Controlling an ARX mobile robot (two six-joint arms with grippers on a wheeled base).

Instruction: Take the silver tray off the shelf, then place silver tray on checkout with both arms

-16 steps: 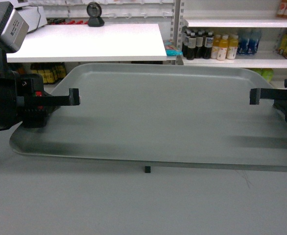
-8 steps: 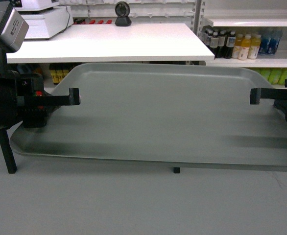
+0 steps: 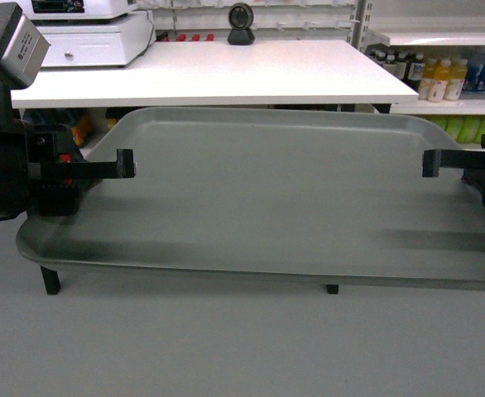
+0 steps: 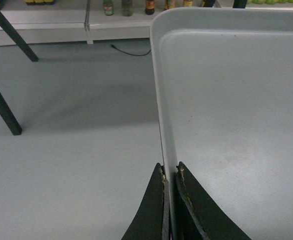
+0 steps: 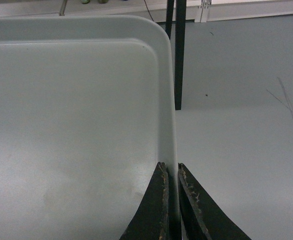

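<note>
The silver tray (image 3: 267,190) hangs level above the grey floor, carried by both arms at its two short ends. My left gripper (image 3: 125,165) is shut on the tray's left rim; in the left wrist view the fingers (image 4: 169,172) pinch the thin raised edge of the tray (image 4: 236,100). My right gripper (image 3: 431,163) is shut on the right rim, and in the right wrist view it (image 5: 170,170) clamps the edge of the tray (image 5: 76,110). The checkout (image 3: 226,74), a plain white countertop, lies straight behind the tray and a little higher. A shelf (image 3: 466,105) shows at the far right.
A white cash register (image 3: 85,37) and a round black device (image 3: 241,18) stand on the counter's back edge. Bottles (image 3: 441,78) line the shelf at the right. Black counter legs (image 3: 50,279) (image 5: 179,55) stand on the floor below the tray. A cable (image 4: 131,51) lies by the shelf base.
The counter, register and shelf have slid to the right in the head view, so the counter now spans more of the tray. Tray and both grippers keep the same place in view.
</note>
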